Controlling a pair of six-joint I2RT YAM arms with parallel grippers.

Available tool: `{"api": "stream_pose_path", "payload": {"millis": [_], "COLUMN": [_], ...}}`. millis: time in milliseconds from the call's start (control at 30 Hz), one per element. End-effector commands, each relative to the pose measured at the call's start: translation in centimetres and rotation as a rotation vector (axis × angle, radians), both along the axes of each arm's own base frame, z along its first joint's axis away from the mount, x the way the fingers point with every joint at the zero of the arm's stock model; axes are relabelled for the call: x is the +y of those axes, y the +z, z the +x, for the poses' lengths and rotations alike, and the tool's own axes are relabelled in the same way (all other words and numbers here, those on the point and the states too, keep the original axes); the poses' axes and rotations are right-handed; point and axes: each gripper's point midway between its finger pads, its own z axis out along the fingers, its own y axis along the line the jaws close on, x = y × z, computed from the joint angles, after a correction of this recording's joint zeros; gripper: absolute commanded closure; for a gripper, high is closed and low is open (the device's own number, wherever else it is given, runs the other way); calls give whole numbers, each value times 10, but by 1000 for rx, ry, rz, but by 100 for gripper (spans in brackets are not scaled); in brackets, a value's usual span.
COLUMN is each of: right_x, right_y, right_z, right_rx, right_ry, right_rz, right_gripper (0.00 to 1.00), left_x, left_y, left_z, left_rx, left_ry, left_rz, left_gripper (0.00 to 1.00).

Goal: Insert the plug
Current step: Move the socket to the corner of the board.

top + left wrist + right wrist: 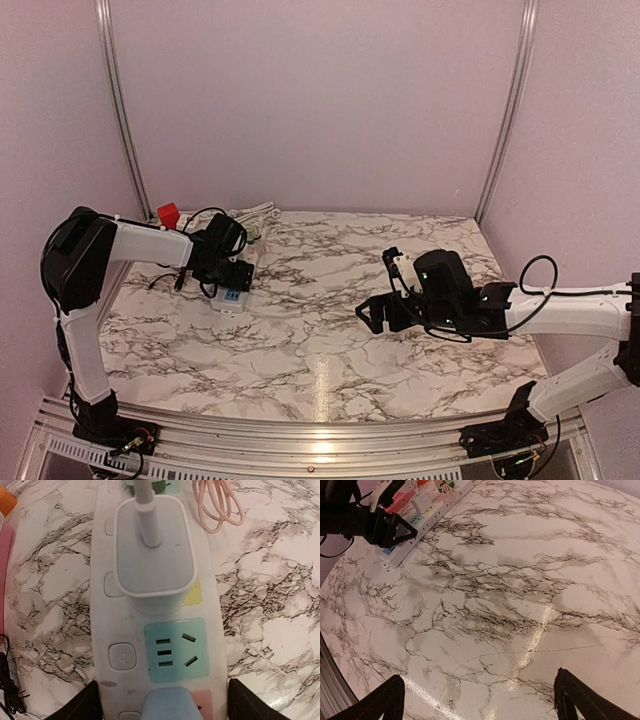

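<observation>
Top external view had the right claw (pixel 381 291) hanging over the white-and-grey marbled surface (pixel 320 340) at centre right, and its two black fingers (pixel 387 700) stood wide apart above bare marble! Across on the left, the left claw (pixel 160 707) was poised over the near end of the long white power strip with coloured sockets (pixel 100 630). Its fingers were spread to either side of the strip's width, and whether they touched its edges could not be told. Between those fingers sat a pale blue plug (pixel 167 705) over a pink socket, gripped by neither finger. Just beyond it, a teal socket (pixel 175 650) showed its slots plainly. Next up the strip, the white rounded-square plug (pixel 152 555) sat squarely on the yellow socket (pixel 192 592), its white cord (pixel 147 515) running away along the strip. Farther still, a coiled pale pink cable (pixel 217 507) lay on the marble beside the strip's right edge, and a small red block (pixel 168 212) sat at the far-left corner.
</observation>
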Motion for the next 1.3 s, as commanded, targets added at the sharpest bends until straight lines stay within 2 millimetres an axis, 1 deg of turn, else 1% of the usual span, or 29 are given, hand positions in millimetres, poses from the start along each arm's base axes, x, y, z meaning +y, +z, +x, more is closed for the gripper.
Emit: {"api": "stream_pose_path", "payload": {"millis": [0, 200, 367, 767, 900, 1067, 1267], "right_x": [0, 0, 3, 12, 11, 10, 7], "right_y": [9, 8, 6, -1, -4, -8, -12], "right_z": [5, 7, 9, 10, 8, 7, 6], "right_rx": [-24, -17, -11, 16, 22, 27, 36], "right_ry": [-15, -17, -13, 2, 4, 1, -3], "right_rz": [26, 22, 19, 30, 32, 33, 28], "right_gripper": [2, 1, 1, 2, 1, 1, 2], "left_x": [31, 49, 64, 101, 112, 117, 118], "left_y": [-17, -19, -16, 4, 6, 3, 7], "left_z": [3, 10, 13, 21, 21, 19, 17], "left_rx": [56, 60, 48, -29, -36, -35, -45], "left_ry": [46, 95, 135, 259, 290, 310, 323], "left_rz": [87, 89, 112, 178, 191, 203, 188], "left_gripper": [17, 8, 1, 1, 1, 1, 1]}}
